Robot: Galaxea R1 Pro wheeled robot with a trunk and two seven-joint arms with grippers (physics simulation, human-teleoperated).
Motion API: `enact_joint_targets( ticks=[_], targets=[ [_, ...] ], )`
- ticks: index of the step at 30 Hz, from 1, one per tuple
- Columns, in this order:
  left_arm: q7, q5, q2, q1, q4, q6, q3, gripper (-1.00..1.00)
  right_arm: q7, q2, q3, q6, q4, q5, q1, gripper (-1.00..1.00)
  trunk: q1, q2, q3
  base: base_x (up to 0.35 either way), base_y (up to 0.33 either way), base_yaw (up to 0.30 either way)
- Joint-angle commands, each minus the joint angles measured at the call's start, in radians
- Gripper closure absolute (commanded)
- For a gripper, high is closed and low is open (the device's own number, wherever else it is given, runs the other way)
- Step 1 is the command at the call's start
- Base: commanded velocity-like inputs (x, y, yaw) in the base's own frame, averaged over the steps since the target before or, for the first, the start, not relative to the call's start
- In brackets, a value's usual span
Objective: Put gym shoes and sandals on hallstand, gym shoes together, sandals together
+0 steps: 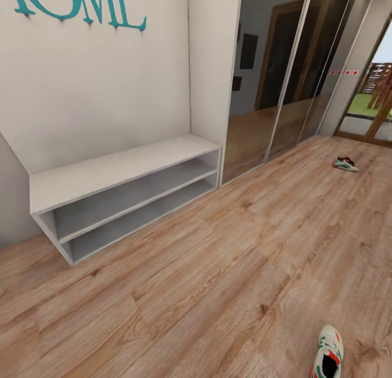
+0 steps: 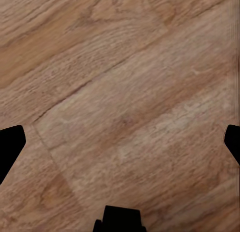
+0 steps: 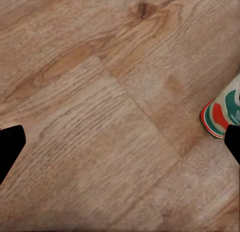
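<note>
Gym shoe (image 3: 224, 114) beside R tool (image 3: 120, 142)

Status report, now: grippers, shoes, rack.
Left gripper, right gripper open, empty. Gym shoes on corridor floor. Hallstand bare.

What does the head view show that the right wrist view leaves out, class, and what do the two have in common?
Head view alone: the hallstand with bare shelves, teal wall lettering, mirrored doors, and a far gym shoe down the corridor. Right wrist view alone: the spread dark fingertips of the right claw. Shared: the wood-grain corridor floor and the near gym shoe.
</note>
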Motion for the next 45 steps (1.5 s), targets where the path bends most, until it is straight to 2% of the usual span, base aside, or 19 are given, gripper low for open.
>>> enact_joint_targets(
  ticks=[1,45],
  targets=[
    [-0.001,-0.001,0.0,0.0,0.001,-0.003,0.003,-1.0,0.0,0.0,-0.001,-0.003,0.001,0.0,-0.001,-1.0,0.004,-0.008,-0.004,0.0,0.0,-0.3],
    [-0.001,-0.001,0.0,0.0,0.001,-0.003,0.003,-1.0,0.0,0.0,-0.001,-0.003,0.001,0.0,-0.001,-1.0,0.172,-0.316,-0.142,0.0,0.0,-0.3]
  ],
)
